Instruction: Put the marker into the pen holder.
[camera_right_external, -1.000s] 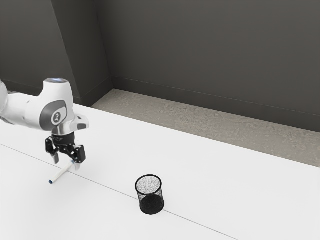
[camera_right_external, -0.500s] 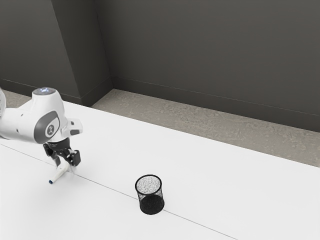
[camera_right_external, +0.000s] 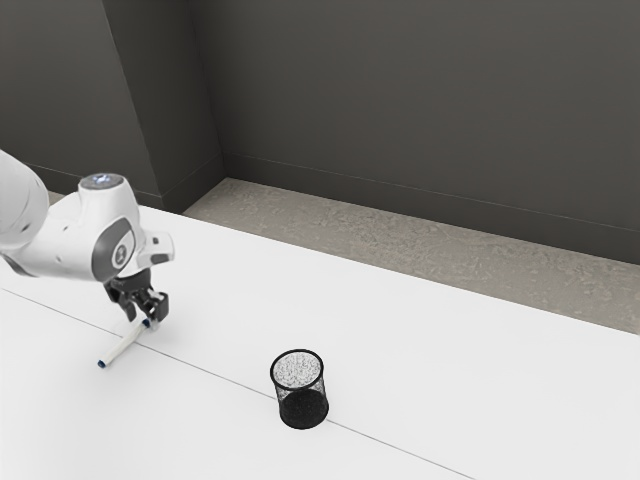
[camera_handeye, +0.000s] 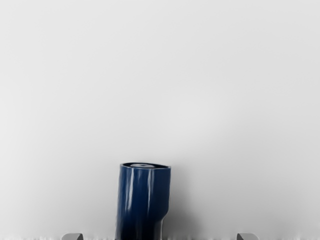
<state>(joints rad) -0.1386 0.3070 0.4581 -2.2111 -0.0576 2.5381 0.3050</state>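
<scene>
The marker (camera_right_external: 122, 347) is laid on the counter (camera_right_external: 430, 370), well apart from the upright mesh pen holder (camera_right_external: 301, 397), with 1 of its 2 blue ends overhung by the gripper (camera_right_external: 142, 322), whose 2 fingers are spread wide.

The wrist view's lower edge crops the marker (camera_handeye: 143, 200), the exterior view's left edge the arm (camera_right_external: 72, 238).
</scene>
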